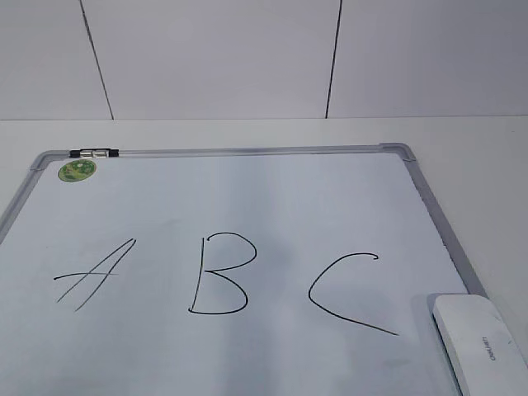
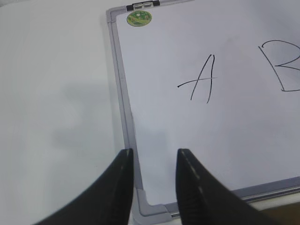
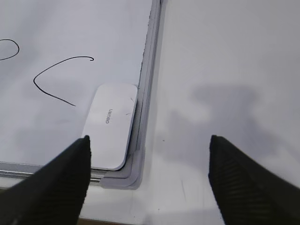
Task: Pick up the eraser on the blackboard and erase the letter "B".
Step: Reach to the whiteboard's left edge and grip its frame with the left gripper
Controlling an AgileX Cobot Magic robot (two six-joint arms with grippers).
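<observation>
The eraser lies flat in the blackboard's near right corner, tucked against the grey metal frame, well apart from the letter "B" at the middle of the board. It is a smooth white plastic block with rounded corners and small grey lettering on top; it looks light and stiff, probably a little slick, so I would pinch it across its narrow width, on the long side walls. The frame crowds one of those walls, which may make the grip awkward. The right claw hangs above that corner with its ribbed black jaws spread wide, holding nothing. The left claw hovers over the board's near left corner, jaws narrowly apart and empty, near the slanted "A".
</observation>
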